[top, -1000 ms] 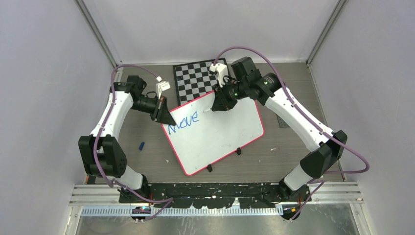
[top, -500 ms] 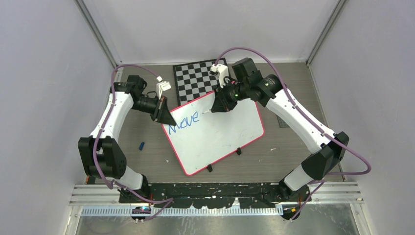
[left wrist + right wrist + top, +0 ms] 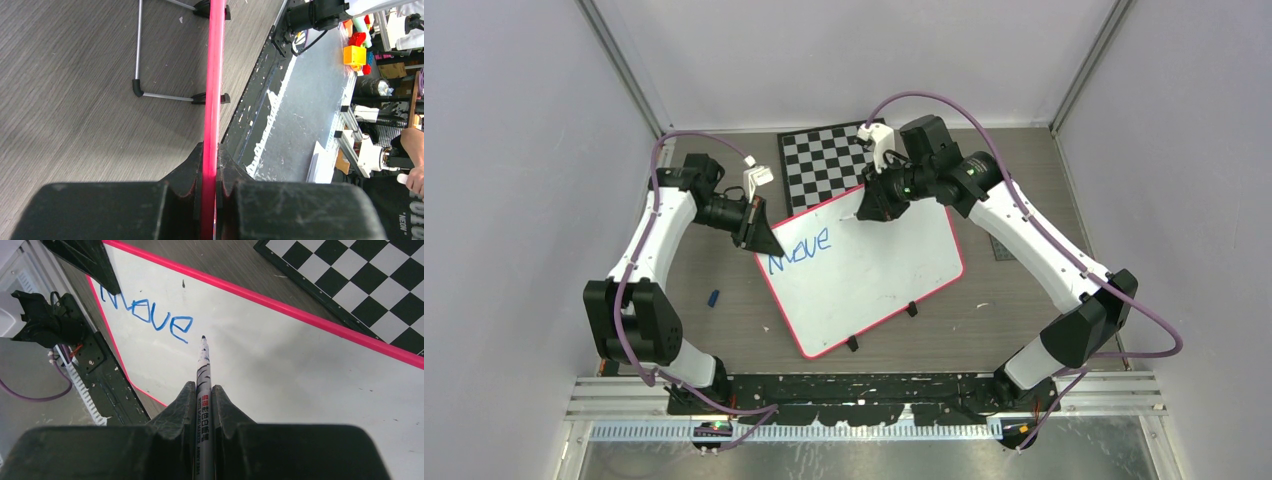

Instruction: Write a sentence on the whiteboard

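Observation:
The whiteboard point(image 3: 879, 275) lies tilted on the table, its red-pink rim toward me. Only the blue word "Move" point(image 3: 798, 249) of the sentence shows, near its left corner. My left gripper point(image 3: 760, 235) is shut on that corner's rim; in the left wrist view the rim point(image 3: 215, 75) runs between the fingers point(image 3: 210, 147). My right gripper point(image 3: 871, 205) is over the far edge, shut on a white marker point(image 3: 202, 371). The marker tip points at the bare whiteboard point(image 3: 280, 375) just right of "Move" point(image 3: 150, 316). I cannot tell if it touches.
A black-and-white checkered board point(image 3: 824, 160) lies behind the whiteboard and also shows in the right wrist view point(image 3: 365, 285). A small blue cap point(image 3: 713, 298) lies on the table to the left. Black clip feet point(image 3: 852, 343) stand at the whiteboard's near edge.
My right gripper has barely moved, with the marker still just right of the end of "Move". The left arm and the board have not moved.

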{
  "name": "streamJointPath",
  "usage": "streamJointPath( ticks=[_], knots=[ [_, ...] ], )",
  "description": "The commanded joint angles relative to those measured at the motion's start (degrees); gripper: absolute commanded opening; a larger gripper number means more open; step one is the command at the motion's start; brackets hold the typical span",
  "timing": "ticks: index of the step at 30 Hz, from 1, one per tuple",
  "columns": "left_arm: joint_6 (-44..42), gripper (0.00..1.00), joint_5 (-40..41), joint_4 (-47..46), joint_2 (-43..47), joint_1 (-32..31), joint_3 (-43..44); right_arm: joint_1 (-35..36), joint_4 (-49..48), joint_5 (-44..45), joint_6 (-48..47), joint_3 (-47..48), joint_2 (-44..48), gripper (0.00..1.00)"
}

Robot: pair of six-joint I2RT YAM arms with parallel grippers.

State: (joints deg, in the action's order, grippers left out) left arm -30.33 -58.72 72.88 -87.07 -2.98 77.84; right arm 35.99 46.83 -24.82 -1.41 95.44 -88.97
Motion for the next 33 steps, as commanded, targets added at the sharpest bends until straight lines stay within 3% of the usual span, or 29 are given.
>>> streamJointPath(
  ticks=[1,13,33],
  knots=[
    [-2.7,0.0,7.7,-4.9,0.7,-2.0,-1.3,-0.1,-2.6,2.9,-0.1,1.4,0.9,0.0],
    [-2.7,0.0,7.6,-5.1,0.8,-2.0,-1.5,-0.2,-3.4,7.1,-1.1,1.0,-0.9,0.0],
    [-3.1,0.0,8.1,-5.0,0.9,-2.0,-1.6,0.7,-3.3,5.5,-0.9,3.1,-4.6,0.0]
  ],
)
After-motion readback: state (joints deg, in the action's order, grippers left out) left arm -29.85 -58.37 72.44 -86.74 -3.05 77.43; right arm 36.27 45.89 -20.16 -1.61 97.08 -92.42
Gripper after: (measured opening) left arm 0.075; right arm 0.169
